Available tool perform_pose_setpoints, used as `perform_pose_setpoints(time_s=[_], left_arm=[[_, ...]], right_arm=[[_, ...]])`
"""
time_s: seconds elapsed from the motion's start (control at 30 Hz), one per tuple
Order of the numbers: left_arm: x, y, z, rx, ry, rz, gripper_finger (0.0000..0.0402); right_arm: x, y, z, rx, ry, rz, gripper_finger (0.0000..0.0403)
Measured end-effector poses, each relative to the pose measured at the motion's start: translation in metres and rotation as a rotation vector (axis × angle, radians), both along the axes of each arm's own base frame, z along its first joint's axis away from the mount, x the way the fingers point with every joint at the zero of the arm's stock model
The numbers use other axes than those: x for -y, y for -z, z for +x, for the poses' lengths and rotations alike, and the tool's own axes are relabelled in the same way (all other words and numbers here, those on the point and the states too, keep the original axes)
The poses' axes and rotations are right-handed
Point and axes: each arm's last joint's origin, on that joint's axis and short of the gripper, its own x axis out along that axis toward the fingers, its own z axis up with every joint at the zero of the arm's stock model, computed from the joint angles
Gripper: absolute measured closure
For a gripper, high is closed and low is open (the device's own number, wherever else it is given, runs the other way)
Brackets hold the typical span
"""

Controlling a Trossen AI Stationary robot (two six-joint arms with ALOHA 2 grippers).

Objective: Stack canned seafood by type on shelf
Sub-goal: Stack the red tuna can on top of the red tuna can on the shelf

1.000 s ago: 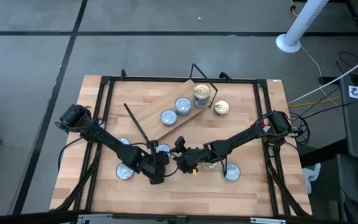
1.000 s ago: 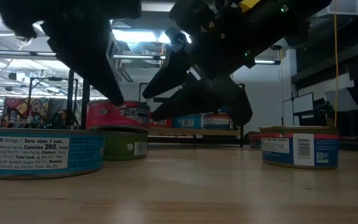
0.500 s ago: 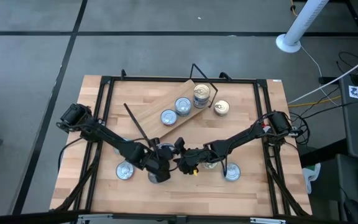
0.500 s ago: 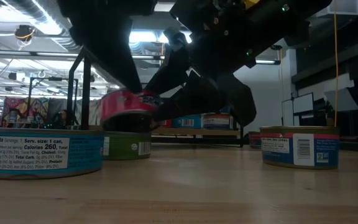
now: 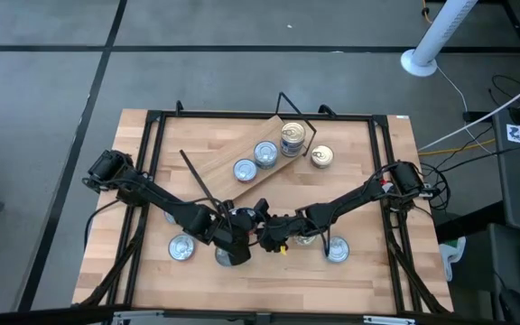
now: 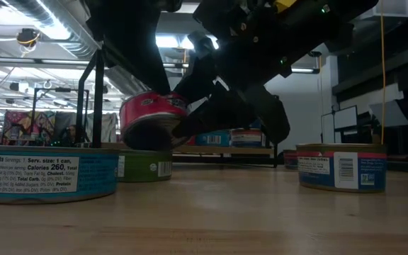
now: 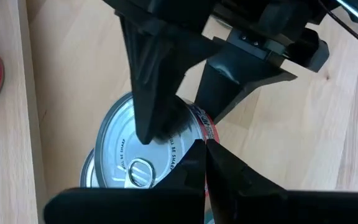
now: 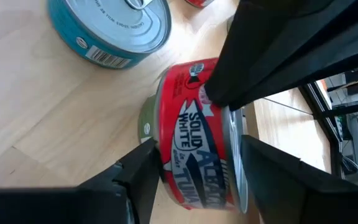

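Left gripper (image 6: 144, 78), fingers pinched on the rim, is tilting the red-labelled tin (image 6: 154, 120) up off the green-labelled tin (image 6: 144, 167) at mid-table, while right gripper (image 8: 191, 171) is straddling it, jaws apart, likely for handover toward the shelf (image 5: 242, 153).

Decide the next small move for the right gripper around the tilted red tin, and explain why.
Probably close the right gripper on the red tin. The tin leans tilted on the green tin, propped by the shut left gripper, and the right gripper's open fingers flank it, so clamping would likely secure it before any lift toward the shelf.
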Motion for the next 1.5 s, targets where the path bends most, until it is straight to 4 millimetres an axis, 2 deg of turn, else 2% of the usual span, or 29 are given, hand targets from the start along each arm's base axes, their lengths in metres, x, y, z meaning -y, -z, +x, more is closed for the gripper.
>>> perform_pose_setpoints(time_s=[0.27, 0.43, 0.6, 0.73, 0.87, 1.07, 1.33, 1.5], left_arm=[[0.000, -0.001, 0.000, 0.001, 0.000, -0.001, 0.0400], [0.000, -0.002, 0.000, 0.005, -0.001, -0.001, 0.0379], [0.000, -0.009, 0.005, 0.012, 0.025, 0.002, 0.0332], [0.003, -0.031, 0.013, 0.070, 0.118, 0.032, 0.0295], [0.005, -0.051, 0.015, 0.055, 0.217, 0.097, 0.0277], [-0.004, -0.087, 0.008, 0.073, 0.177, 0.100, 0.0275], [-0.013, -0.111, -0.006, 0.097, 0.166, 0.099, 0.0275], [-0.018, -0.125, -0.016, 0.126, 0.165, 0.099, 0.0275]], right_arm=[[0.000, 0.000, 0.000, -0.002, 0.000, -0.011, 0.0274], [0.000, 0.000, 0.000, 0.000, 0.001, -0.010, 0.0278], [-0.001, 0.000, 0.000, 0.004, 0.003, -0.002, 0.0272], [0.000, -0.001, 0.000, 0.004, 0.012, -0.006, 0.0271], [0.001, -0.006, 0.000, -0.030, 0.029, -0.026, 0.0273], [0.000, -0.020, 0.005, -0.122, 0.055, -0.085, 0.0272], [-0.001, -0.047, 0.009, -0.267, 0.056, -0.145, 0.0271], [-0.001, -0.066, 0.012, -0.280, 0.075, -0.176, 0.0271]])
